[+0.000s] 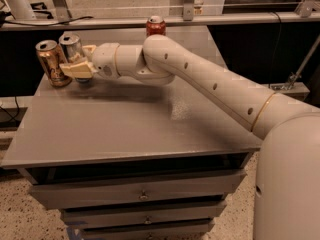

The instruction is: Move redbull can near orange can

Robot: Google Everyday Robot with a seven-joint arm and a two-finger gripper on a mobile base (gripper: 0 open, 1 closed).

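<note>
The redbull can (71,45) stands upright at the table's far left, its silver top showing and its lower body hidden behind my gripper. My gripper (80,61) reaches in from the right with one pale finger (75,69) in front of the can and the other behind it, shut on it. The orange can (50,61), copper with a silver top, stands upright just left of the redbull can, almost touching it.
A red cola can (155,26) stands at the table's far edge, behind my arm. The grey table (125,129) has drawers below its front edge. A rail and cables run behind the table.
</note>
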